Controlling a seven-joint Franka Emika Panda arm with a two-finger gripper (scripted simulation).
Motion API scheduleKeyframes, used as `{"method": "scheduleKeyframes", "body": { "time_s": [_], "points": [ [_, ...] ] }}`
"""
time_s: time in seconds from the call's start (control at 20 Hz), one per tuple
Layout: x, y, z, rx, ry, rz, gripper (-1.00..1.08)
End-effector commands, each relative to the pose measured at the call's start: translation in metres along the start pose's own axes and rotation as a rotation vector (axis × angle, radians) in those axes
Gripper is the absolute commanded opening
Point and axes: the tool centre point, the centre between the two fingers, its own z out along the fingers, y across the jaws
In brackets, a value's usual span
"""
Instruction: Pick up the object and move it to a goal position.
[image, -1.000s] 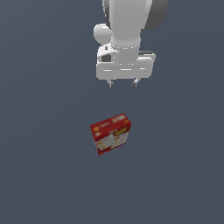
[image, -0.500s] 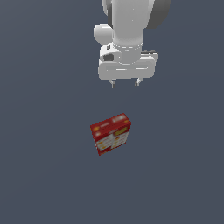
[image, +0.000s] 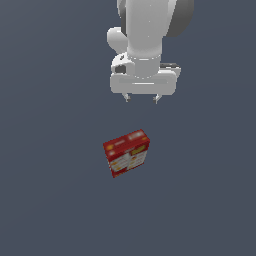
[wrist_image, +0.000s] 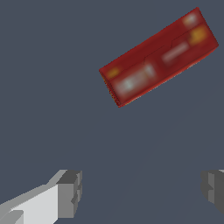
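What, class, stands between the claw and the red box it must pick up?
Nothing visible. The open claw hangs above the red box, with only bare grey floor around it.

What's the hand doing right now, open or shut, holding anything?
Hand: open and empty, fingers spread wide in the wrist view, above and apart from the red box.

a plain, dark blue-grey floor (image: 50, 200) fills both views; it shows no markings or edges
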Motion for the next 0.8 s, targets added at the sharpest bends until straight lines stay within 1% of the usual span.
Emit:
{"method": "scheduleKeyframes", "body": {
  "time_s": [0.0, 0.75],
  "points": [
    [0.006, 0.002, 0.002, 0.0, 0.001, 0.049, 1.0],
    [0.057, 0.018, 0.023, -0.005, 0.015, 0.457, 1.0]
  ]
}}
